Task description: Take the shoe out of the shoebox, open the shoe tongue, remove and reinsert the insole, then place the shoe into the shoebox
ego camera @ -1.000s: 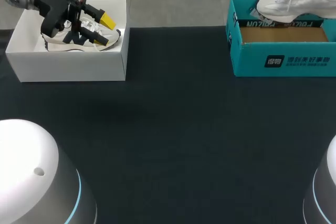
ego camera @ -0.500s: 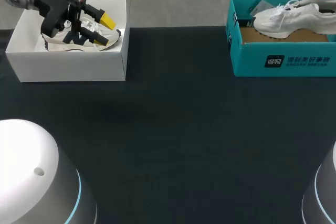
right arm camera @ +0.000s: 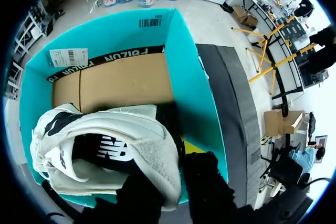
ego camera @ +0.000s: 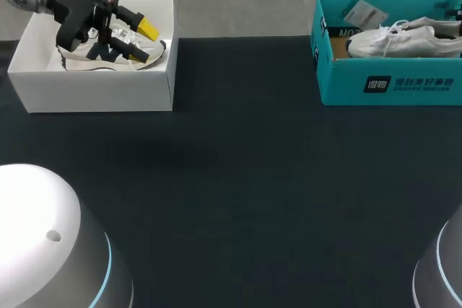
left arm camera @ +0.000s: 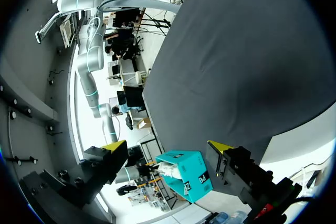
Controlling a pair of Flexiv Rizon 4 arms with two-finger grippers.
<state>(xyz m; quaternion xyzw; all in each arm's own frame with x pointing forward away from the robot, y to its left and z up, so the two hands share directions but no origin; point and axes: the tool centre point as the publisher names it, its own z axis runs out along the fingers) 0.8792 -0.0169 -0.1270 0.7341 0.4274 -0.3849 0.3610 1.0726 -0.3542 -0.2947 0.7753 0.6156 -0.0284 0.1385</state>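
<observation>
A white shoe (ego camera: 404, 40) lies low inside the teal shoebox (ego camera: 390, 83) at the table's far right, toe pointing left. In the right wrist view my right gripper (right arm camera: 168, 167) is shut on the heel collar of the white shoe (right arm camera: 105, 150), over the brown floor of the teal shoebox (right arm camera: 194, 82). One yellow tip shows beside the heel; the other finger is hidden by the shoe. My left gripper (ego camera: 144, 40) hangs open over the white box (ego camera: 94, 91), high above a white and dark shoe (ego camera: 86, 54) lying in it. Nothing is between the fingers of the left gripper (left arm camera: 167, 146).
A paper tag (ego camera: 364, 14) leans against the teal box's back wall. The dark table cloth (ego camera: 238, 178) stretches between the two boxes. The bases of both my arms fill the near corners.
My right gripper has lowered the white shoe from above the teal shoebox's rim down into it. The left arm has kept still.
</observation>
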